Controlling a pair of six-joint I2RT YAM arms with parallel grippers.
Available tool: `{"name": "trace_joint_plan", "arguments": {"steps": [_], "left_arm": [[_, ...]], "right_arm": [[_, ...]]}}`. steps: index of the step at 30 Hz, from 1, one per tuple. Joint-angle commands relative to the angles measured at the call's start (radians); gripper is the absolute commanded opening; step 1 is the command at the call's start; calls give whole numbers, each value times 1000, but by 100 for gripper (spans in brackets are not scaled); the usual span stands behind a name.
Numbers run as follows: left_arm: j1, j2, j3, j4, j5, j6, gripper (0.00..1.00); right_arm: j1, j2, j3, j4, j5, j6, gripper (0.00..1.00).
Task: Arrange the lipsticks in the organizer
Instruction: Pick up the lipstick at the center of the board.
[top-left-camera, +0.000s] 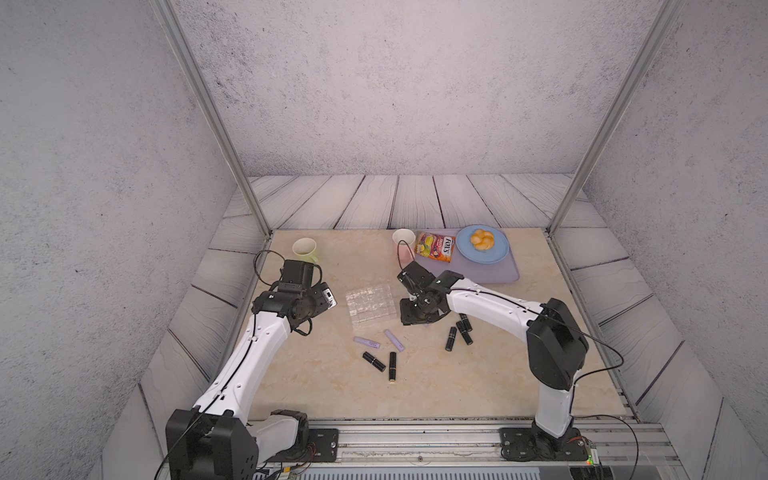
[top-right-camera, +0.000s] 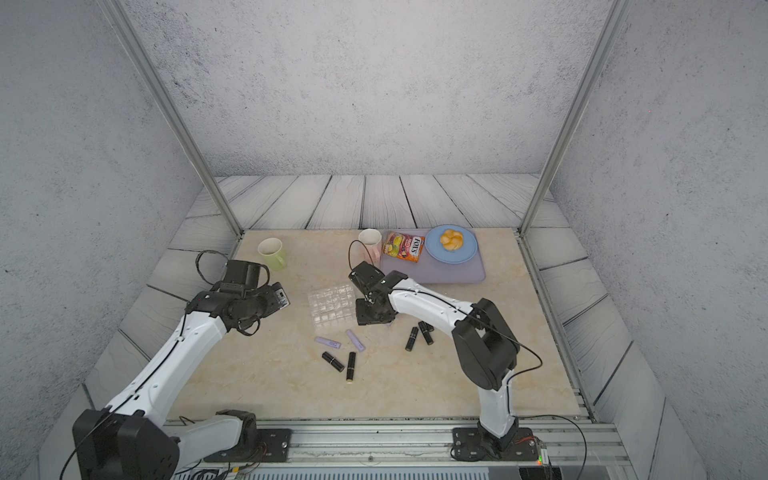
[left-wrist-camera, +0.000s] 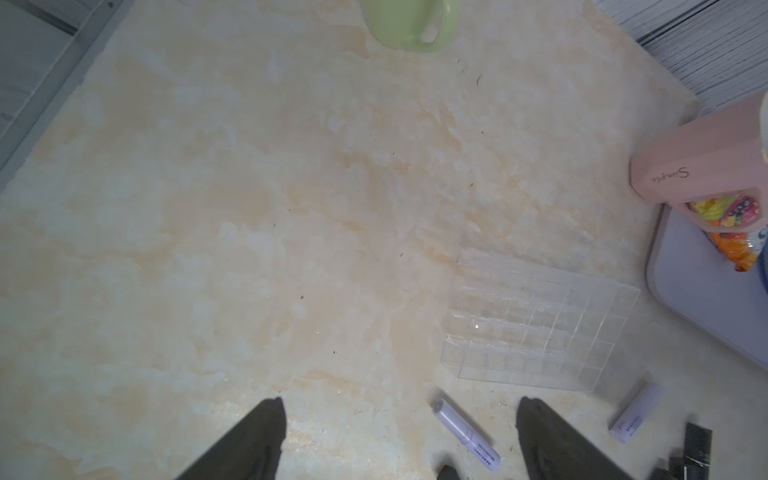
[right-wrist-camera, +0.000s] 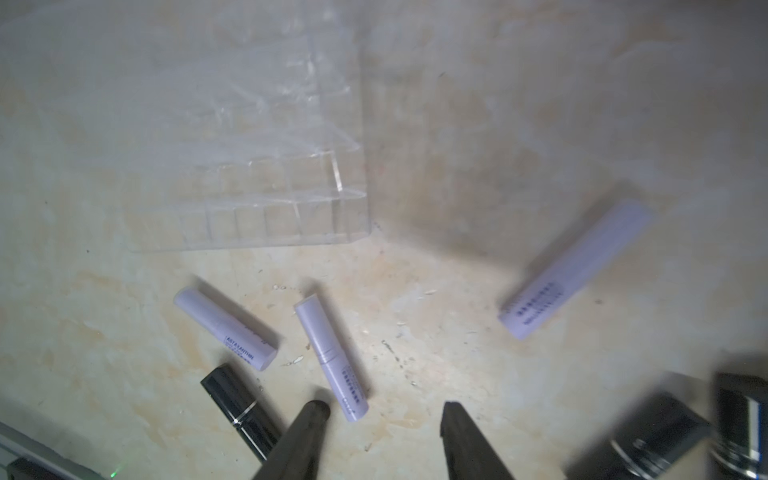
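Mid-table, both top views: clear acrylic grid organizer (top-left-camera: 370, 309) (top-right-camera: 331, 307); slim lilac lipstick tubes (top-left-camera: 367, 342) and glossy black lipstick cylinders (top-left-camera: 374, 361) lie loose beside it.
Left wrist: left gripper (left-wrist-camera: 401, 401) spread wide, holding nothing.
Right wrist: right gripper (right-wrist-camera: 384, 405) partly apart, empty, near a lilac tube (right-wrist-camera: 332, 359).

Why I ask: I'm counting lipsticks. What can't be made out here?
Third lilac lipstick: top views, nearly hidden under the right hand.
One black lipstick: top views, partly behind the right arm.
Other black lipsticks: right wrist view, blurred, cut by the frame edge.
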Motion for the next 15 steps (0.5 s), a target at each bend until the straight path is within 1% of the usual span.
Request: {"name": "trace_joint_plan", "arguments": {"steps": [1,5,8,11,15], "left_arm": [[28,8,13,-26,111,32,92],[116,11,-15,3,244,9,89],[164,13,-8,6,304,17,86],[167,13,3,3,334,21,86],[167,5,2,1,364,24,86]], "right_arm": [[42,53,53,-74,-11,-84,53],[55,125,101,-98,-41,-116,54],[69,184,164,-143,-31,-138,53],[72,216,195,-168,-7,-142,51],[71,265,234,-186,1,-160,44]]}}
